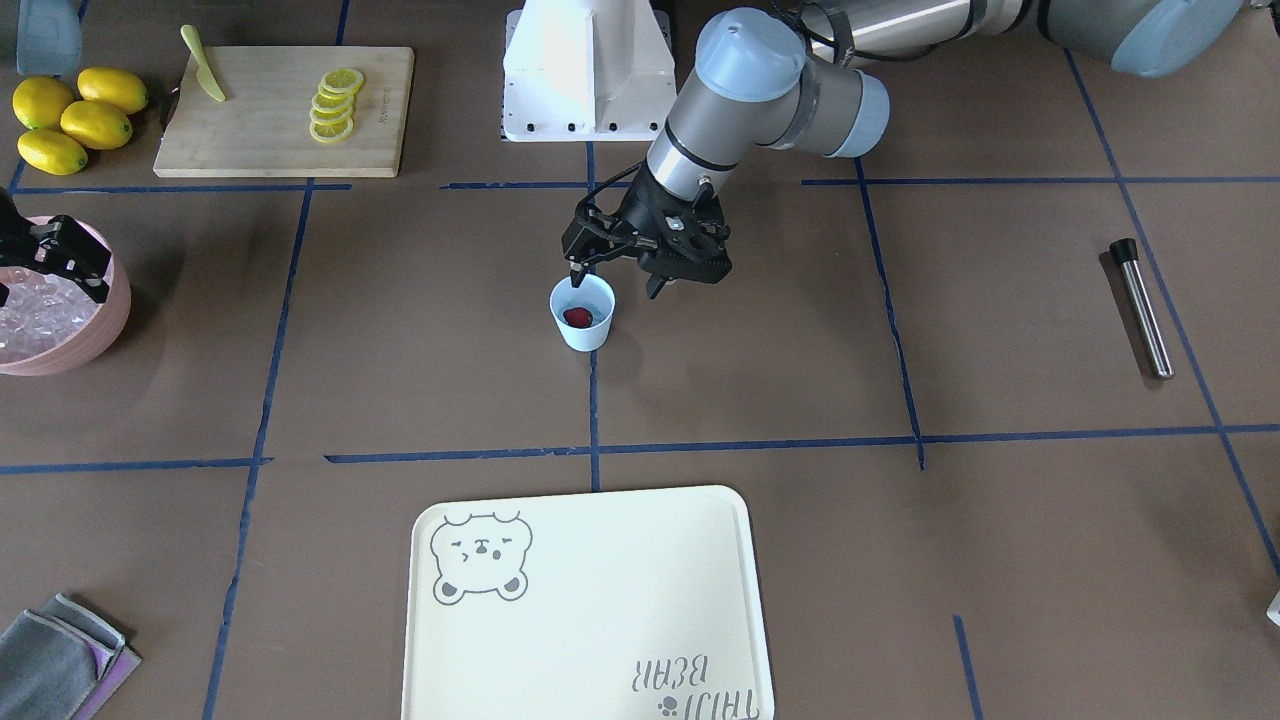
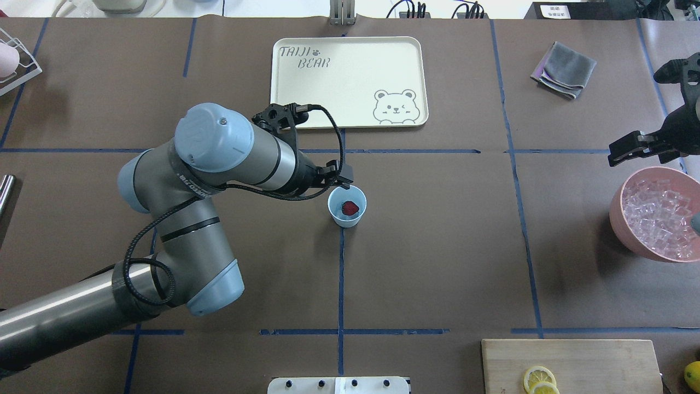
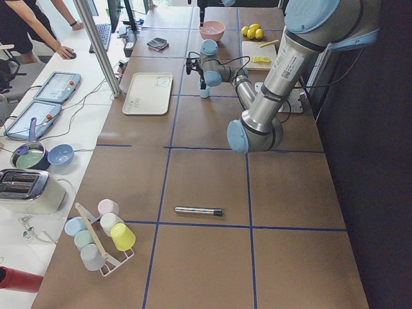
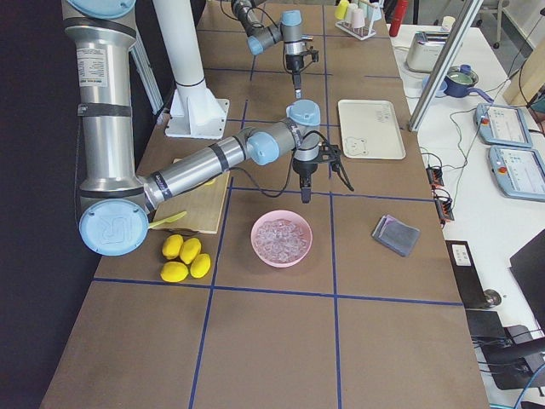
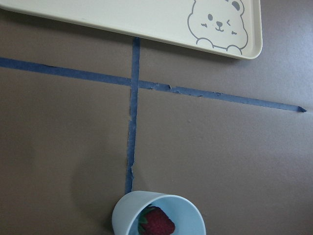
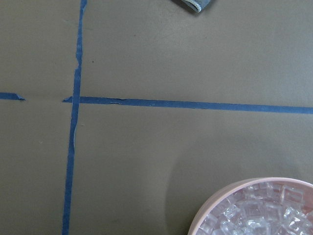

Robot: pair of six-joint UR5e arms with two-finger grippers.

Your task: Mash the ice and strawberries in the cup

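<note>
Your left claw [image 1: 616, 282] hangs just over the one pale blue cup [image 1: 583, 315] near the middle of the table [image 1: 900, 520]. Its two fingers are spread wide and hold nothing. One fingertip [image 1: 577, 278] sits at the cup's rim on the robot's side; you cannot tell from these views whether it touches. The cup stands upright on a blue tape line with one red strawberry [image 2: 350, 208] lying at its bottom, and your left wrist camera catches both at the lower edge of its picture. Your right claw [image 4: 326, 189] is spread wide too, empty, raised close by the one pink bowl [image 2: 620, 219] on the robot's right side of the table, well apart from the cup. The ice [image 2: 659, 219] lies heaped in that bowl, a pile of clear cubes too many and too jumbled for you to count. Nearer the robot than the bowl, you have four whole lemons [image 1: 70, 120] in a cluster beside one wooden cutting board [image 1: 270, 130]. The board carries one yellow-green knife [image 1: 203, 65] and a short overlapping row of lemon slices [image 1: 333, 105], about five as far as the overlap lets you count. One cream tray [image 1: 600, 600] with a bear drawing lies across from the robot, one folded grey cloth [image 2: 563, 68] at the far corner on the right side, and one metal rod [image 1: 1142, 305] with a black end on the left side.
</note>
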